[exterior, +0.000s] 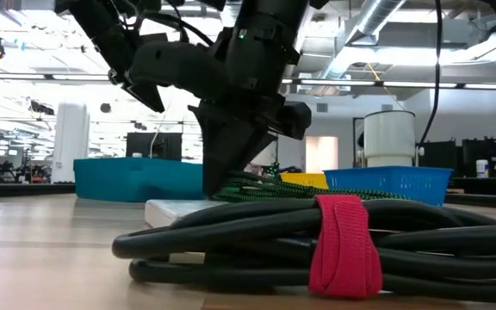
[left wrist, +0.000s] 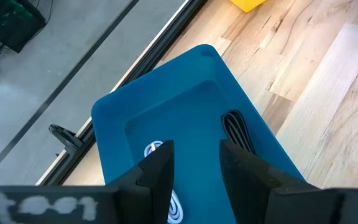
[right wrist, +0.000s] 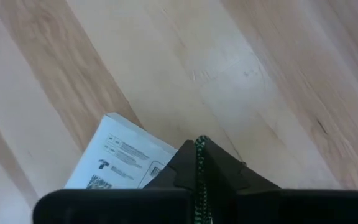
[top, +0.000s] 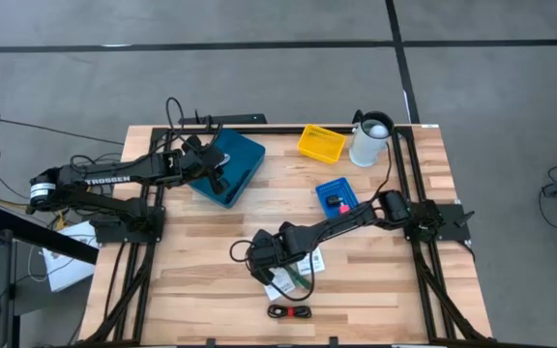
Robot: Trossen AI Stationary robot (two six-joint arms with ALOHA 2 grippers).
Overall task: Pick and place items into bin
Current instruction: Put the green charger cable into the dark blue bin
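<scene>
My right gripper (top: 274,274) points down over the near middle of the table, shut on a green braided cord (exterior: 269,186). The cord lies bunched on white printed cards (right wrist: 120,160). Nearer the front edge lies a coiled black cord (top: 291,311), bound by a red-pink strap (exterior: 344,245). My left gripper (left wrist: 194,152) hangs open above the teal bin (top: 249,155) at the far left. A black cord (left wrist: 236,129) and a white cord (left wrist: 157,149) lie in that bin. My right gripper pinches a strand of the green cord (right wrist: 199,152) between its two fingertips, coming steeply from above. The rest of the cord (exterior: 257,182) lies bunched on the white cards. The fingers hide how far back the strand reaches.
A small blue bin (top: 337,196) with a red piece and a dark one stands right of centre. A yellow bin (top: 321,143) and a white container (top: 370,140) stand at the far right. Bare wood lies between the bins and the near cards.
</scene>
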